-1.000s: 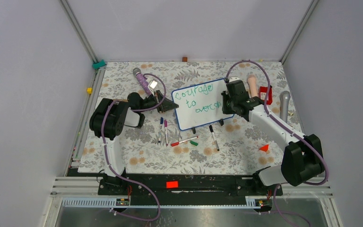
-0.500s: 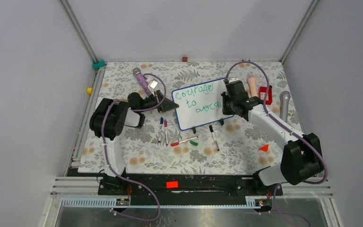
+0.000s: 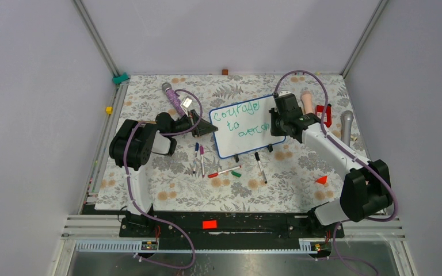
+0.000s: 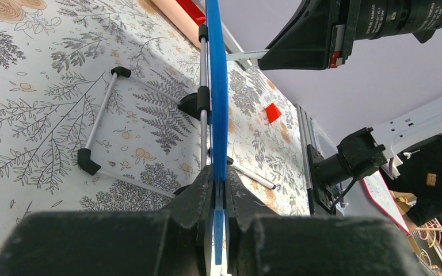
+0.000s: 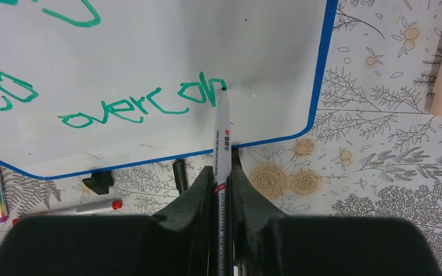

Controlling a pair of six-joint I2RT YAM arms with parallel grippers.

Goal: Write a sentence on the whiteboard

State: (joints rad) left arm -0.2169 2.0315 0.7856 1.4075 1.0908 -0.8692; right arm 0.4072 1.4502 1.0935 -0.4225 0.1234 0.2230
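The whiteboard, white with a thin blue frame, stands tilted on black feet mid-table. My left gripper is shut on its left edge; the left wrist view shows the blue frame edge-on, pinched between the jaws. The sentence in green reads "courage", "to", then a partly written "overcom". My right gripper is shut on a white marker. Its tip touches the whiteboard at the end of the last green word. From above, the right gripper covers the board's right end.
Several loose markers, a green cap and a black marker lie in front of the board. A purple microphone lies back left. A pink cylinder, a red piece and a grey microphone lie at the right.
My right gripper has shifted slightly toward the back with the marker, and a little more of the last green word shows. The left arm and the board have not moved.
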